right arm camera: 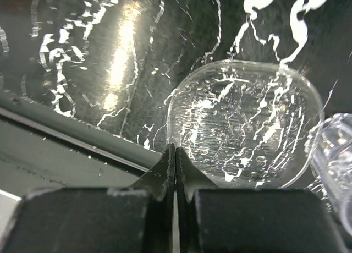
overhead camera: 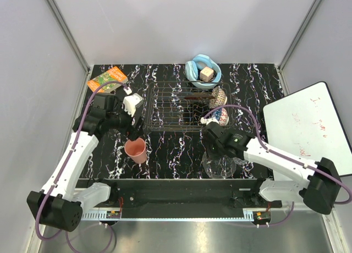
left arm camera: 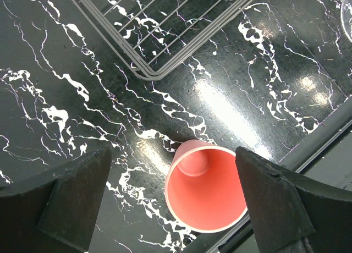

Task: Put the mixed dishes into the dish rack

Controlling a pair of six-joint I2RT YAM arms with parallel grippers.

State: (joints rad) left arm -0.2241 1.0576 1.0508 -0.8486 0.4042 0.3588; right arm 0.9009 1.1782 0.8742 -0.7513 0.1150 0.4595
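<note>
The pink plastic cup (overhead camera: 136,149) stands upright on the black marble table, in front of the dish rack (overhead camera: 165,107). My left gripper (overhead camera: 133,133) is open just above it; in the left wrist view the cup (left arm camera: 206,190) sits between the fingers, nearer the right one, with the gripper (left arm camera: 173,162) open. My right gripper (overhead camera: 214,151) is shut just above the clear glass bowl (overhead camera: 219,166), also seen in the right wrist view (right arm camera: 242,126), gripper (right arm camera: 175,152). The clear glass cup (right arm camera: 333,159) stands beside the bowl. The red floral plate (overhead camera: 218,95) and the small blue patterned bowl (overhead camera: 221,117) sit at the rack's right end.
A light-blue bowl with a tan cube (overhead camera: 204,72) sits behind the rack. An orange-green book (overhead camera: 108,78) lies at the back left. A whiteboard (overhead camera: 308,126) lies to the right. The rack's corner (left arm camera: 148,71) shows near the cup. The table's front rail (right arm camera: 66,126) runs close to the bowl.
</note>
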